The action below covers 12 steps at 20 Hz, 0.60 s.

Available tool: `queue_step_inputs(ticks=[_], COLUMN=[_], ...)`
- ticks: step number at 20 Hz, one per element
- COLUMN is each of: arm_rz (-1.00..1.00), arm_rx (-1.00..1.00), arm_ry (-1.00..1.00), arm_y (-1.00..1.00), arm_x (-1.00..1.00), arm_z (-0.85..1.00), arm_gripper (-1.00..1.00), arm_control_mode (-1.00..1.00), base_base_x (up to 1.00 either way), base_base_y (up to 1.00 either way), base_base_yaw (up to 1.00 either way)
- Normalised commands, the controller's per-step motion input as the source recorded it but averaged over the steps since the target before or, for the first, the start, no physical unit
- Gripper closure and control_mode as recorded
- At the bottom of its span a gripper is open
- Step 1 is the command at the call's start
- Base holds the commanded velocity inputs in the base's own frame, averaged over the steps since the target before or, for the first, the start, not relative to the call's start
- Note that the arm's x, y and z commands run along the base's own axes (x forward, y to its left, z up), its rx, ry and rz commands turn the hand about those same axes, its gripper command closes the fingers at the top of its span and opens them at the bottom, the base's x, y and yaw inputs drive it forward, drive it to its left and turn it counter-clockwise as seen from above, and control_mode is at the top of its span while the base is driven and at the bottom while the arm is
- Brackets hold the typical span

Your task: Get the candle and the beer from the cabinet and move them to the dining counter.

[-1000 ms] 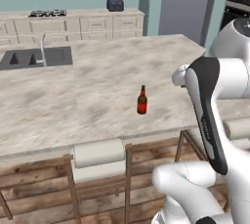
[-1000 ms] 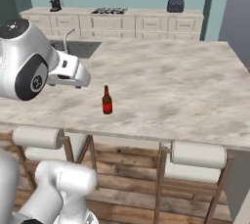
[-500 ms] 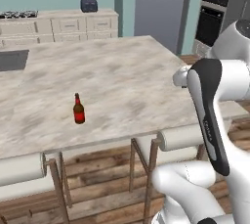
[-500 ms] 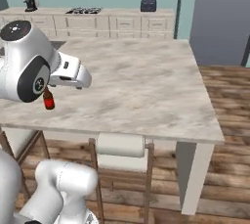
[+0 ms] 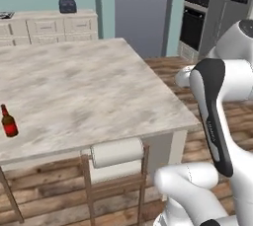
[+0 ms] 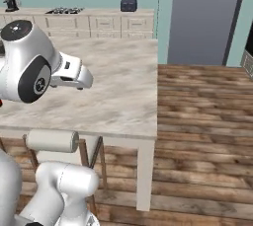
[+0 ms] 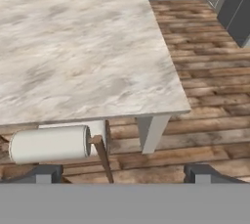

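At far left edge of the left base view, the beer (image 5: 7,121) stands upright on the dining counter (image 5: 94,92), well apart from my gripper (image 7: 122,173). My fingers (image 7: 45,173) sit wide apart at the bottom of the hand view, holding nothing, over a stool cushion (image 7: 49,143). Glass bottle: rigid, smooth, likely slippery and breakable, with its bulk low down. I'd grip the body at the red label, not the thin neck. Candle not located.
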Motion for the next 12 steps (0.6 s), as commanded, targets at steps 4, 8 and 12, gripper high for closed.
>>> queue_step_inputs(ticks=[4,8,12], arm_rz=[0.00,0.00,0.00], arm_rx=[0.00,0.00,0.00], arm_ry=[0.00,0.00,0.00], arm_y=[0.00,0.00,0.00], arm_x=[0.00,0.00,0.00], arm_z=[0.00,0.00,0.00], arm_gripper=[-1.00,-1.00,-1.00], arm_control_mode=[1.00,1.00,1.00], base_base_x=[0.14,0.20,0.29], base_base_y=[-1.00,-1.00,-1.00], base_base_yaw=[0.00,0.00,0.00])
